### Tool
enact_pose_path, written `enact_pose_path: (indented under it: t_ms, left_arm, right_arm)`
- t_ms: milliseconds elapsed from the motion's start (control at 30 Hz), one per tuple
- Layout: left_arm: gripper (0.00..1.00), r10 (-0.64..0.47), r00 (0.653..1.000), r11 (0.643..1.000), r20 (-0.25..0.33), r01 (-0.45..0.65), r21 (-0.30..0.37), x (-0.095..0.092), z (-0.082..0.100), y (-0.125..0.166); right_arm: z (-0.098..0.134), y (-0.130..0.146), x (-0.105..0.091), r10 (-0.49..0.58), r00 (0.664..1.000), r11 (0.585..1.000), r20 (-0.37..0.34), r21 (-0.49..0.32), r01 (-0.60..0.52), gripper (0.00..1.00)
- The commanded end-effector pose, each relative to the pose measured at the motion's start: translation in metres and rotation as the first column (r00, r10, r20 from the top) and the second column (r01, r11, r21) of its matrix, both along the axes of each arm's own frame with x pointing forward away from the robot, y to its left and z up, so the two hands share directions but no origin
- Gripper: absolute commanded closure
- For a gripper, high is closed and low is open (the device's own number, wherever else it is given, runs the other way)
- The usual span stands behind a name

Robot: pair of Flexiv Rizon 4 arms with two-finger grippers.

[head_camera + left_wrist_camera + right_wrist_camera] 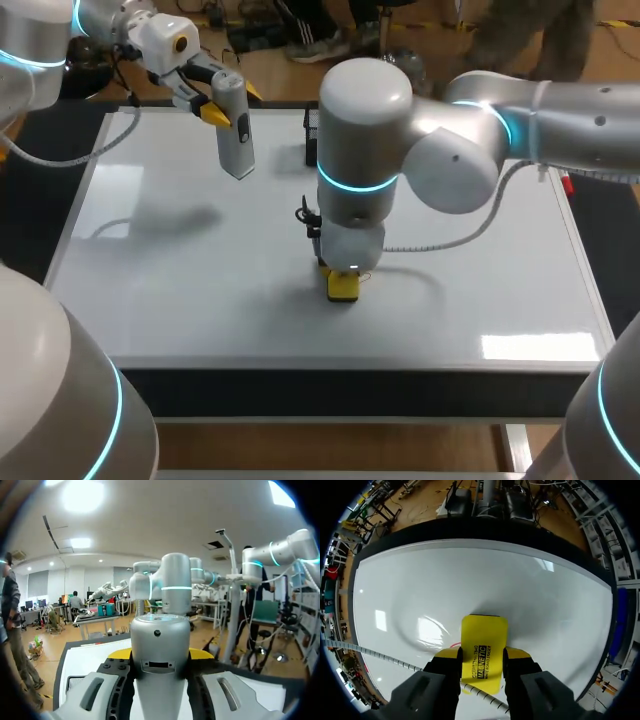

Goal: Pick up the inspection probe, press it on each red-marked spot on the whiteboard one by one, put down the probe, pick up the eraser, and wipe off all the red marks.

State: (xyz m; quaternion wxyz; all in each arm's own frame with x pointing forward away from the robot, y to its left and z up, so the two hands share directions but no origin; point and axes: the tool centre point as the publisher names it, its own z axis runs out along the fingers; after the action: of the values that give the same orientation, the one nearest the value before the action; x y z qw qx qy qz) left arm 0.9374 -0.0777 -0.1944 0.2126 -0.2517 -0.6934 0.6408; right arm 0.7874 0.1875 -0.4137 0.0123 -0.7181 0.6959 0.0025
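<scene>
My left arm [60, 40] comes in at the far left corner. Its claw [230, 105] is clamped on the inspection probe [236, 135], both yellow tips pressing the grey body from opposite sides. The probe hangs tip down, clear above the far left part of the whiteboard [180, 290]; its shadow lies on the white surface nearer the left edge. In the left wrist view the probe's rounded silver body fills the gap between my fingers [201, 654].

Toward the middle, a dark object [310, 135] sits at the board's far edge, partly hidden behind my right arm [560, 115]. That arm enters from the right and reaches to the centre, pointing straight down. Its claw [483, 655] is closed around the yellow eraser [484, 632], one finger on each long side. The eraser is down at the board near its middle. A faint red trace [454, 644] shows just beside it, by one finger.
</scene>
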Motion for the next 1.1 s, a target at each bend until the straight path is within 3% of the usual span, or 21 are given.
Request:
enact_pose_path:
  t_ms: [33,700,1100]
  left_arm:
    - [1.0,-0.004,1.0,1.0,-0.001,0.004,-0.001,0.001,0.0,0.0]
    - [1.0,-0.004,1.0,1.0,-0.001,0.004,-0.001,0.001,0.0,0.0]
    - [1.0,-0.004,1.0,1.0,-0.001,0.004,-0.001,0.001,0.0,0.0]
  right_arm:
    - [-0.003,-0.002,0.004,-0.001,1.0,1.0,-0.006,-0.007,0.001,1.0]
    - [-0.009,-0.063,0.018,-0.14,0.99,0.989,0.001,-0.041,0.14,1.0]
    - [-0.002,-0.086,0.023,-0.171,0.985,0.984,0.015,-0.058,0.171,1.0]
